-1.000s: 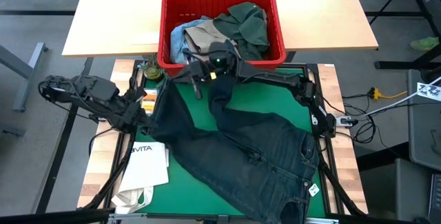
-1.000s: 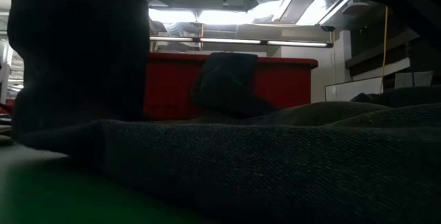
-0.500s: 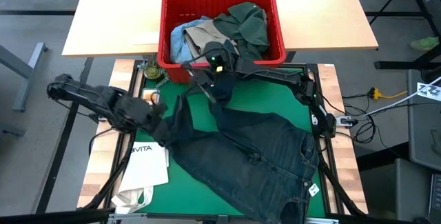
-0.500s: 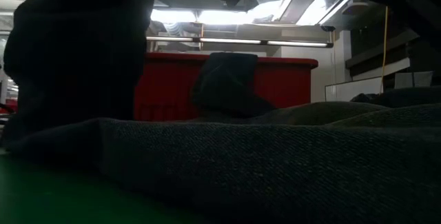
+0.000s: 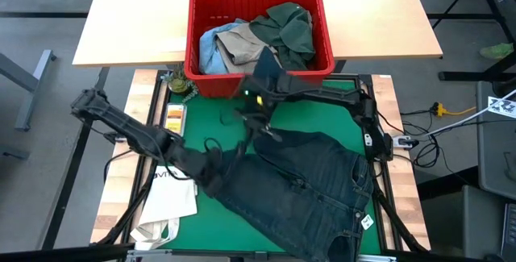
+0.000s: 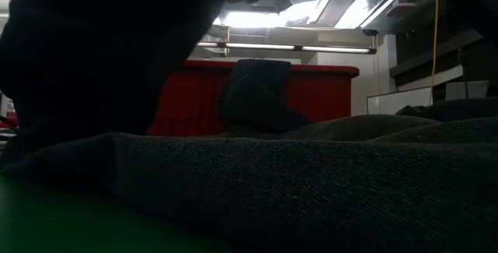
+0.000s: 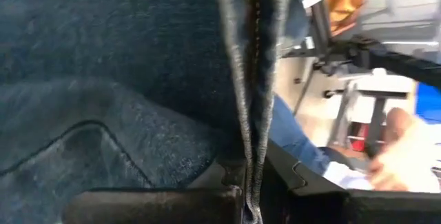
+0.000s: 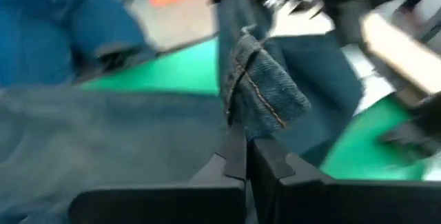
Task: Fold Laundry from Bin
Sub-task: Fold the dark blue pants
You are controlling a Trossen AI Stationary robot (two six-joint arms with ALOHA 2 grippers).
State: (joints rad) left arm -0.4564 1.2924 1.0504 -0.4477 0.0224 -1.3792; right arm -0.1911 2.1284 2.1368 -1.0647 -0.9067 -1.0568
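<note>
**Two arms, one pair of trousers**

Swung inward since a second ago, the left gripper (image 5: 216, 159) has carried its trouser leg from the mat's left edge toward the middle, and the right gripper (image 5: 260, 121) has come down off the bin's front wall onto the mat with the other leg.

Both arms are on one garment — the dark navy-grey trousers (image 5: 310, 189), which lie spread across the green mat (image 5: 310, 117) toward its near right corner. The left gripper is pinched tight on a seamed edge of the cloth, which stands between its fingers (image 7: 234, 196) in the left wrist view. The right gripper is likewise clamped on a bunched cuff with orange stitching, seen just ahead of its fingers (image 8: 238, 162) in its own view.

One red bin (image 5: 260, 72) sits on the pale table beyond the mat. Three garments show inside it: a dark green shirt (image 5: 289, 27) at the right, a khaki-tan piece (image 5: 242, 46) in the middle and light blue denim (image 5: 208, 48) at the left.

One white cloth tote bag (image 5: 171, 193) lies flat on the mat's near left corner, over its left edge, partly under the left arm.

From table height — dark denim fills the foreground, with the red bin behind it.
</note>
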